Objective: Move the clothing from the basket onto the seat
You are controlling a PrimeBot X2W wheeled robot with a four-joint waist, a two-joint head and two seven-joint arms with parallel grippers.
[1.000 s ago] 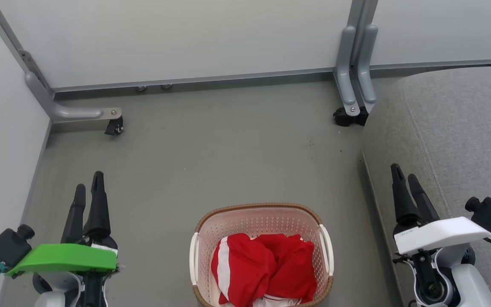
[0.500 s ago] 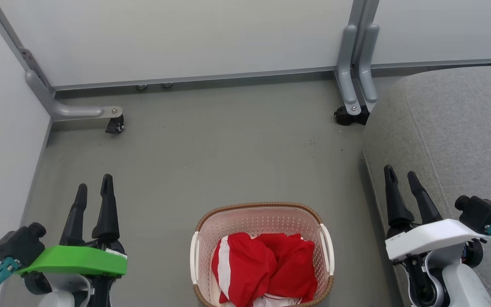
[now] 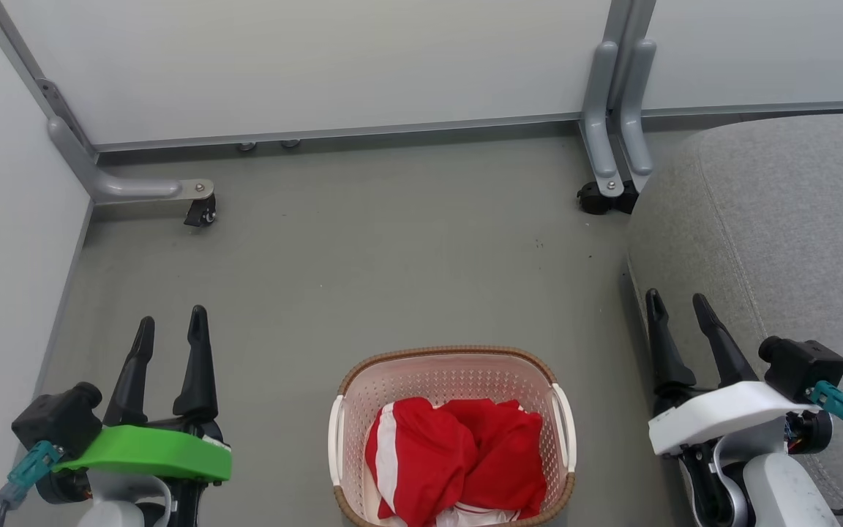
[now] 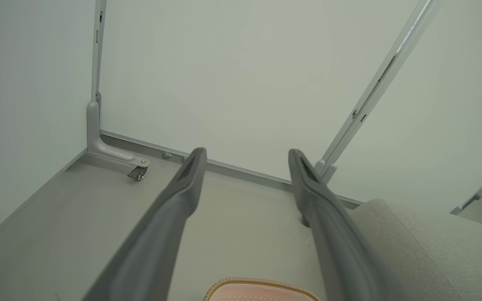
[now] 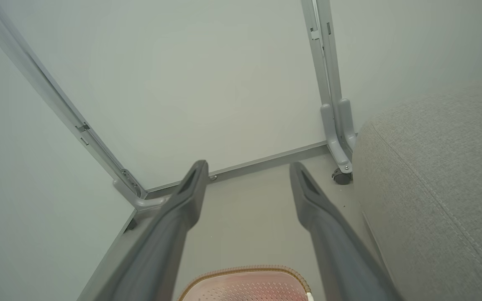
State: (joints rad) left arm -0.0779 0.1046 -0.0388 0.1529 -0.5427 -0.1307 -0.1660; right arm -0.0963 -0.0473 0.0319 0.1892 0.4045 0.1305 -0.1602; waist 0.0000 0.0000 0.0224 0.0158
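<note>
While the clothing lies bunched inside the basket, nothing is held by either gripper. The basket is set on the floor, near its front edge and midway between the two arms. The red fabric, marked by a white stripe on its left side, is heaped over the basket's near half and is kept below the brown rim.

The left gripper is seen over the floor's front left part, under a green cover. Its two dark fingers are spread apart, with only bare floor between them, and are pointed toward the far wall. It is kept well apart from the basket.

The right gripper is seen at the front right, under a white cover. Its jaws are likewise released and nothing is grasped. Its fingers are poised just beside the seat, along the seat's left edge.

The seat is placed along the floor's right side, and its rounded far corner is found near a black caster under a grey post. A stitched seam is run along the seat's top.

In both wrist views the parted fingers are shown with the basket's woven rim at the bottom edge between them, and the seat is shown to the right.
</note>
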